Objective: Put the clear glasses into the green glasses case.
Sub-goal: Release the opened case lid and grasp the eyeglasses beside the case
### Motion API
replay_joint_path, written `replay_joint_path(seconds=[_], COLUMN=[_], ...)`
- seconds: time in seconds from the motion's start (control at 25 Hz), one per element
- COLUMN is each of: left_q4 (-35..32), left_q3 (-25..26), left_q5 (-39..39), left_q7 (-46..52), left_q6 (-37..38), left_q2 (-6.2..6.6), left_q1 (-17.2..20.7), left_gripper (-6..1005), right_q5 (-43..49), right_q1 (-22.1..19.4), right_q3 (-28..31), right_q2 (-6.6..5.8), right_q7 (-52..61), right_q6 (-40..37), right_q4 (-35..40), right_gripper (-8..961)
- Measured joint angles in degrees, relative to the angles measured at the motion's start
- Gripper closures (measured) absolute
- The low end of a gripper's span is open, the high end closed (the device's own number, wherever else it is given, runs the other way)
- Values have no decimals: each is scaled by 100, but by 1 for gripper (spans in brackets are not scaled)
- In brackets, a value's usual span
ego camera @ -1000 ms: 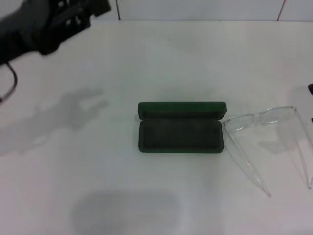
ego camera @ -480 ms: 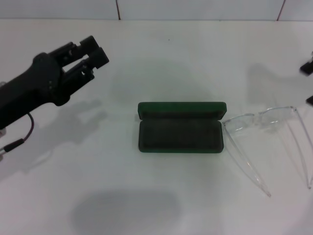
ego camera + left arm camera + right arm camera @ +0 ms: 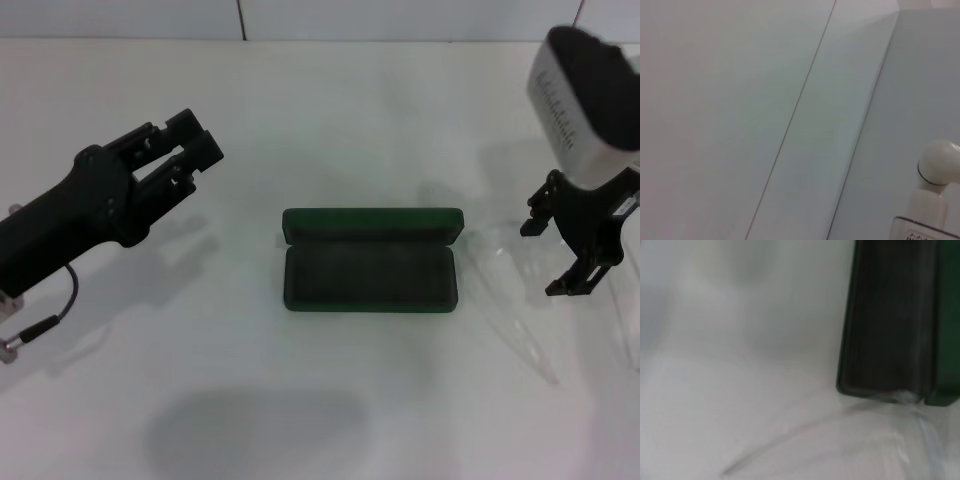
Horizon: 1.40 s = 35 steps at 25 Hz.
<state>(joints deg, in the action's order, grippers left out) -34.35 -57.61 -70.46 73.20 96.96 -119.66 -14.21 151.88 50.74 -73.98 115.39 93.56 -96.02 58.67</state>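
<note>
**Right gripper poised over the glasses, case lying open**

Head view: the case [image 3: 370, 262] lies open in the middle of the desk [image 3: 330, 120], lid tipped back, nothing inside it; the glasses [image 3: 510, 320] lie on the desk just to the right of the case, their front close to its right end and the thin arms trailing toward the near edge, partly hidden by the arm above; the right gripper [image 3: 565, 245] hangs above the glasses' front with its fingers parted and nothing between them; the left gripper [image 3: 190, 150] hovers well to the left of the case, fingers a little apart, holding nothing.

Left wrist view: only bare wall panels and a pale part of the other arm; no task thing shows.

Right wrist view: the case's right end [image 3: 895, 325] with its dark lining, and a clear arm of the glasses [image 3: 805, 440] running across the desk just beside it; whether they touch cannot be told.

The step in hand looks like the reach for the glasses; next the right gripper should come down on the frame, close gently on the slippery plastic, then lift and carry it left over the case.
</note>
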Motion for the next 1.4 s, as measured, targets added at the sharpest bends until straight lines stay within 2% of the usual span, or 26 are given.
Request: replay_joint_path(seconds=[0.24,0.48,0.6,1.08,1.4], left_q4=[254,348,352,408,426], left_q3=[-10,1,35,39,39], left_q5=[-2,-4,16,24,24], left_q7=[-3,-5,-7,-16,-16], left_q6=[11,24,64,72,66], left_q2=[-12,-14,-14,-14,-14], left_q1=[-24,-11,0,-66,-65], left_gripper=[612,618,621,633,641], right_q5=[70,-46,-18,218,233], right_q1=[1,-190,-235,-225,-207], right_q3=[-228,-206,-195,-223,-320], right_q2=[25,19,2,-29,-2], right_q7=[106,297,328,206,93], right_q6=[96,-307,-296,309,707], right_q4=[153,971,1120,685,257], right_gripper=[204,208,210,218,223])
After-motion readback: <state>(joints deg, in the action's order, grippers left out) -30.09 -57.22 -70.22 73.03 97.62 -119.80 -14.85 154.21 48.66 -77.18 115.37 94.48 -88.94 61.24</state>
